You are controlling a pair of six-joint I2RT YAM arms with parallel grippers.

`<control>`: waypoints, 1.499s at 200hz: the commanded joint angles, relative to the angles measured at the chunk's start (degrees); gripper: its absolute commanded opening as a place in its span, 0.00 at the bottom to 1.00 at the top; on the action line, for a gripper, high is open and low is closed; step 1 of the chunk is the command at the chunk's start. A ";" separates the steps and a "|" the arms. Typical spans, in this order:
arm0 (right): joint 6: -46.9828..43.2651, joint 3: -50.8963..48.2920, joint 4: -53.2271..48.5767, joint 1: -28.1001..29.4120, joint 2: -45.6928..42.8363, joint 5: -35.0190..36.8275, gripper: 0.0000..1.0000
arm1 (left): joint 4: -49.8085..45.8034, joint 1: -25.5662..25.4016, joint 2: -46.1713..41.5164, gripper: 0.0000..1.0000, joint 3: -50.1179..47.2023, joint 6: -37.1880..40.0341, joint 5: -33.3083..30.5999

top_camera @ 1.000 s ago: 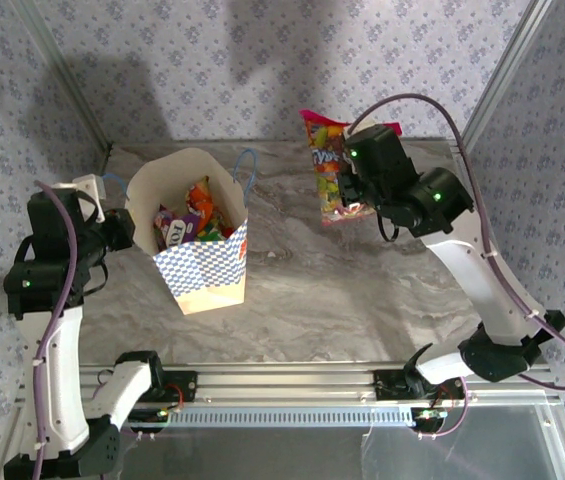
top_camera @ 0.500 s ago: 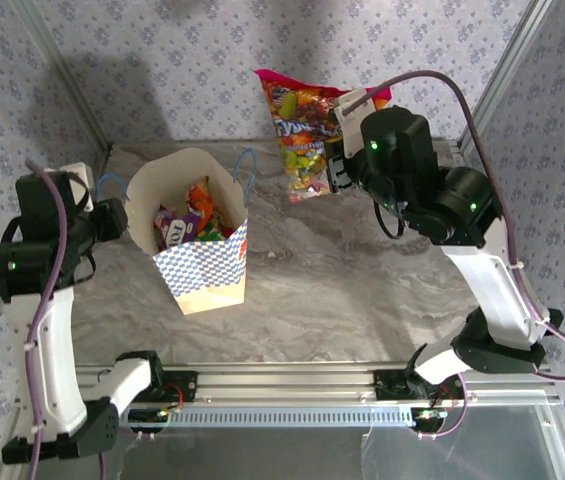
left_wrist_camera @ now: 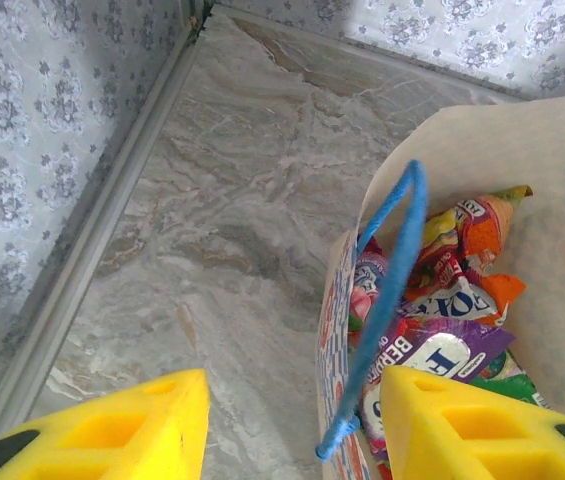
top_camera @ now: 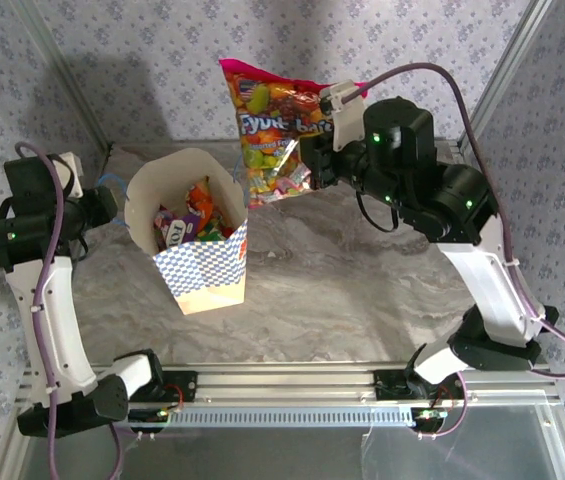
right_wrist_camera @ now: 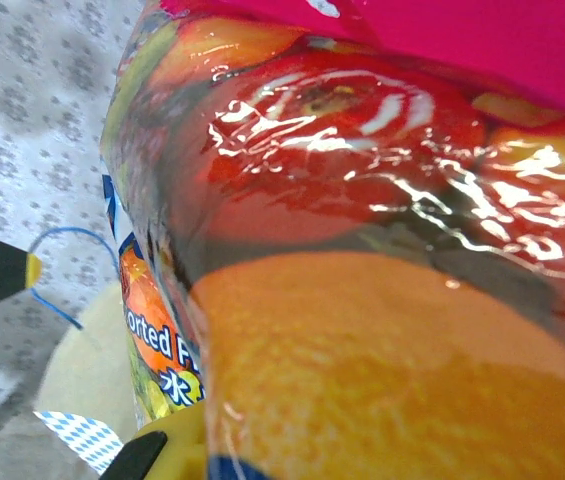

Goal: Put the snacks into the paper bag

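Observation:
The paper bag stands open at left centre, with several small snacks inside. My right gripper is shut on the large pink multicoloured snack bag, which hangs in the air just right of and above the paper bag's mouth. That snack bag crowds the right wrist view, above one yellow finger. My left gripper is open at the paper bag's left side. In the left wrist view it straddles the bag's wall and blue cord handle without touching them; purple, orange and red packets lie inside.
The marble tabletop stretches right of the paper bag. Patterned walls close in the back and sides, and a metal corner post runs along the left. The aluminium rail with the arm bases lies along the near edge.
My right arm has carried the pink snack bag left and higher, close to the paper bag's mouth. My left gripper has opened and drawn back left from the bag's rim.

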 commanded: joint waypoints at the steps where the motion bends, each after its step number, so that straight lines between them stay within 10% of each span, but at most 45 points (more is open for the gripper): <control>1: 4.15 1.34 14.35 0.51 0.70 -3.74 0.00 | 4.01 2.20 -0.06 0.47 -0.56 1.11 7.99; 127: 14.37 15.92 18.95 2.91 20.30 -12.78 0.00 | 9.16 8.21 0.94 0.14 -6.44 1.39 17.12; 300: 19.06 23.12 21.39 3.15 35.29 -19.41 0.00 | 10.41 8.57 0.59 0.12 -8.14 0.43 17.82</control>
